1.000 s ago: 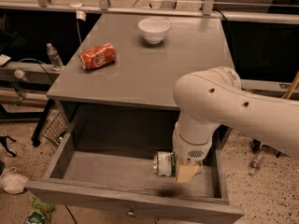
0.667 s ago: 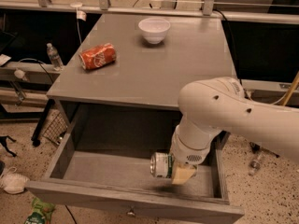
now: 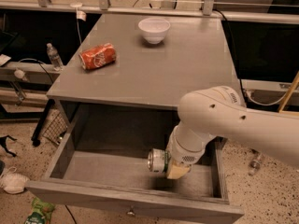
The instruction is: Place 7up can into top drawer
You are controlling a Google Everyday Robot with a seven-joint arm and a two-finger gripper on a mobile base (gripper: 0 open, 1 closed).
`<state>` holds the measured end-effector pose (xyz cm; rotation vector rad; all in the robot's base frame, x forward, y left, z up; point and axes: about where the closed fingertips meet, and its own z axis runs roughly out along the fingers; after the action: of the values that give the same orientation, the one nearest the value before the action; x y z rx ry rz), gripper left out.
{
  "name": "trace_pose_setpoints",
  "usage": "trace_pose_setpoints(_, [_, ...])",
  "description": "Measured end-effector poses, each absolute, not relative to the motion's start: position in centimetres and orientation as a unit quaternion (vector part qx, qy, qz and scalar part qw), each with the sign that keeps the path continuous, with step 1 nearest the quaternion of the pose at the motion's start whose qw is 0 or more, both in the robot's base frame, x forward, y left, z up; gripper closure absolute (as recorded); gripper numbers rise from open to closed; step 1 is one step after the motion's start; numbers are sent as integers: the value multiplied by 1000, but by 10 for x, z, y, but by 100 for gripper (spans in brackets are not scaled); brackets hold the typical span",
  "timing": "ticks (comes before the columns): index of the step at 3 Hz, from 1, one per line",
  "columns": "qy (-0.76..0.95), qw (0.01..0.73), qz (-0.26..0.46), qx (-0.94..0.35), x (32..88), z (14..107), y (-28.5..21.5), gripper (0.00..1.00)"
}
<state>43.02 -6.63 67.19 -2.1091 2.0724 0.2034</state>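
The gripper (image 3: 169, 166), fingers (image 3: 178, 171) closed on the 7up can (image 3: 157, 161), has edged slightly left inside the open top drawer (image 3: 131, 200), below the worktop's (image 3: 187, 73) front edge. Release appears near.

Dim, warm-tinted light falls from above. The cabinet top (image 3: 187, 64) is evenly lit; the top drawer (image 3: 117, 169) lies partly in its shade. The gripper (image 3: 167, 165), low over the drawer's right half, clasps the 7up can (image 3: 157, 161) and casts a soft shadow below. The white arm (image 3: 224, 115) is the brightest surface.
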Motion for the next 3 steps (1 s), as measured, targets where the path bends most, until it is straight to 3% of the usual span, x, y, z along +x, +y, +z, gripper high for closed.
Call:
trace_pose_setpoints(2, [688,64,53,-721,451,631,-63,100])
trace_pose_setpoints(3, [687,62,53,-722,451,629,-63,77])
